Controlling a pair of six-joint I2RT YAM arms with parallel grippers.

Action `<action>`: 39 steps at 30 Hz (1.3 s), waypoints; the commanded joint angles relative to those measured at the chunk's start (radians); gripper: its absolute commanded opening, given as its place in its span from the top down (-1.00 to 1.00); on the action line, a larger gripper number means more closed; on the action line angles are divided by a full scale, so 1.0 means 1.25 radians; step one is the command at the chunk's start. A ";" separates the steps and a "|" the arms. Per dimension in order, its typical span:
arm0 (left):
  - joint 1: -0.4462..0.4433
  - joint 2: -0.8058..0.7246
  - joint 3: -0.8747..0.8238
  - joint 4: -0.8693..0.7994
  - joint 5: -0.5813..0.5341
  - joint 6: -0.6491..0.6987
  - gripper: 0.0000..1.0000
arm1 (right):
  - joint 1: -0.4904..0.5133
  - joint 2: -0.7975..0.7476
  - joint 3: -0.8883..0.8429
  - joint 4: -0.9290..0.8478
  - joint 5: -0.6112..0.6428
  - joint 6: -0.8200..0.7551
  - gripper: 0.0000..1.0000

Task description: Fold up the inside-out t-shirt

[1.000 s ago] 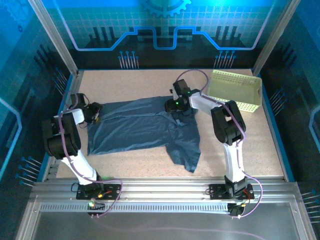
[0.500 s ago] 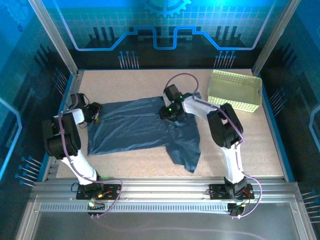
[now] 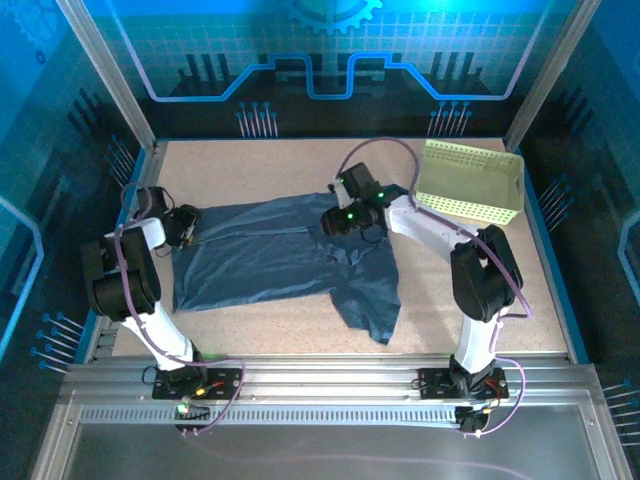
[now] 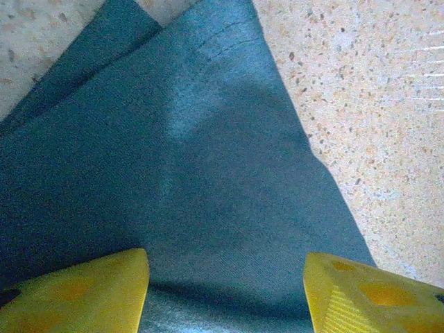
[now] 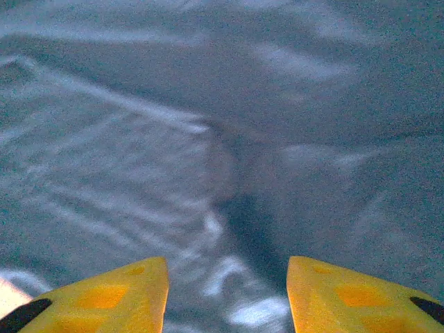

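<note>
Along the bottom edge of the overhead view, a ribbed metal rail [image 3: 330, 385] carried both arm bases. Just above it, the inside-out t-shirt [image 3: 270, 255] lay spread and wrinkled across the middle of the speckled counter [image 3: 270, 165], one flap reaching down toward lower centre. The left arm [image 3: 125, 270] bent up the left side to the shirt's left edge. The right arm [image 3: 480, 280] reached from lower right to the shirt's upper middle.

That view was too coarse to read either set of jaws; the wrist cameras settled it. The left jaws stood apart, their yellow fingertips [image 4: 83, 291] in the bottom corners, with a flat, pointed corner of cloth lying below and nothing clamped. Bare counter showed at right and upper left. The right jaws also stood apart, fingertips [image 5: 104, 295] well above rumpled cloth with a dark crease running up between them; they were not touching it.

Farthest off, at upper right, a pale yellow-green perforated basket [image 3: 470, 180] sat just beside the right arm, near the shirt's upper right corner.
</note>
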 commanded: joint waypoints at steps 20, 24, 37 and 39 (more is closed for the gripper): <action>0.013 0.056 0.051 -0.062 -0.047 0.004 -0.24 | -0.227 0.143 -0.104 0.067 0.031 0.171 0.02; 0.008 0.087 0.088 -0.044 -0.015 0.004 -0.24 | -0.232 0.139 -0.079 0.055 0.052 0.165 0.01; -0.008 -0.196 0.097 -0.311 -0.096 0.018 -0.74 | -0.217 -0.152 -0.179 -0.016 0.092 0.061 -0.22; -0.015 -0.306 -0.003 -0.316 -0.100 -0.006 -0.77 | -0.192 -0.235 -0.256 -0.023 0.095 0.074 -0.23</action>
